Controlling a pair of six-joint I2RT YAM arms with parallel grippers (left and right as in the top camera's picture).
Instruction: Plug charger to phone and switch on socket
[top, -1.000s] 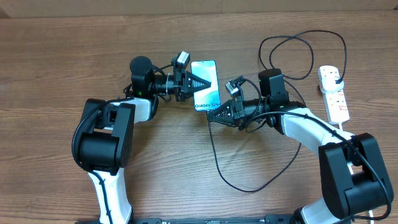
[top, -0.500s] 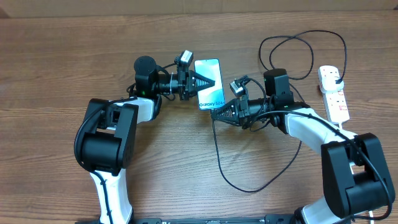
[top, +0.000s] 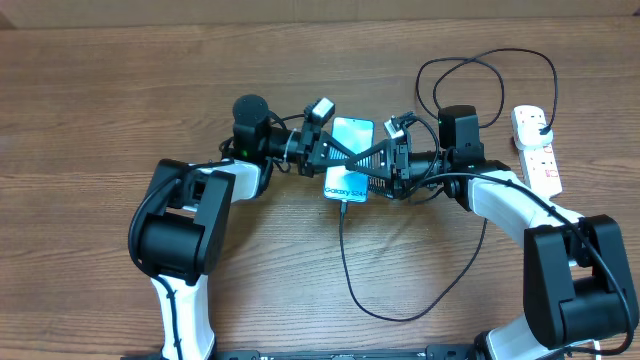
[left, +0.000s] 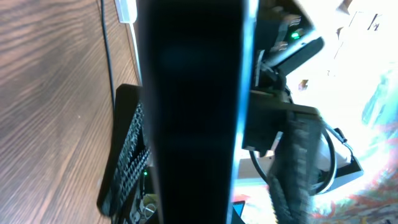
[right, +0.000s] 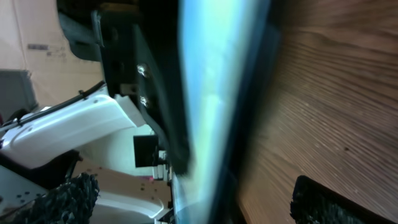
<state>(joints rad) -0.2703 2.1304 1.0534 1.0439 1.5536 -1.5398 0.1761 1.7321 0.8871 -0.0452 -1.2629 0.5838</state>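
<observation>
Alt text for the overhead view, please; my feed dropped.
Both grippers meet at the lit phone, the left gripper from the left, the right gripper from the right. The charger trails from the phone's near end and loops to the socket at right.

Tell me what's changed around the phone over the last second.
The left gripper, holding the phone, carried it right and toward the near edge. The right gripper left the phone's lower end and now straddles its right side. The charger tip now meets that lower end. The socket stayed put.
</observation>
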